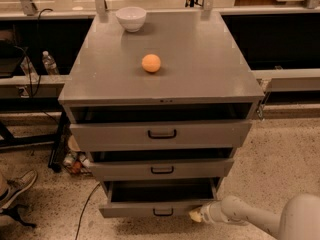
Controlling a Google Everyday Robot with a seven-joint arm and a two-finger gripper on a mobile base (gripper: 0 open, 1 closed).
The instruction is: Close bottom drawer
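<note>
**Q:** Where does the job stand?

**A:** The grey metal bottom drawer (135,210), lowest of three in the grey metal cabinet (67,101), stands pulled out well forward of the near edge of the flat grey tabletop (200,59). Its dark inside shows above a narrow front panel with a small dark bar handle (163,212) at centre. It is not yet closed.

**Q:** And the robot?

**A:** The pale, yellowish-tipped gripper (196,215), on a white rounded arm (250,218), sits low at the right end of that front panel, below the tabletop's near right corner. It is touching the panel. Whether the gripper is spread or pressed together cannot be told.

**Q:** Which step is that?

**A:** By the look of it, the pushing stage: the gripper is set against the drawer front and the push is under way.

**Q:** What does the next move call for?

**A:** A straight, level push toward the tabletop's far edge, along the drawer's own run, until the front sits flush. The contact point is off-centre, so the drawer may skew and bind. Pressing nearer the handle would likely be steadier.

**Q:** Anything else in the frame?

**A:** The wider grey middle drawer (125,171) and the tall-fronted grey top drawer (110,135) also stand partly open, though less far out. A small orange ball (151,63) rests near the middle of the tabletop. A white ceramic bowl (131,18) sits at its far edge, left of centre. Neither lies in the gripper's way.
</note>
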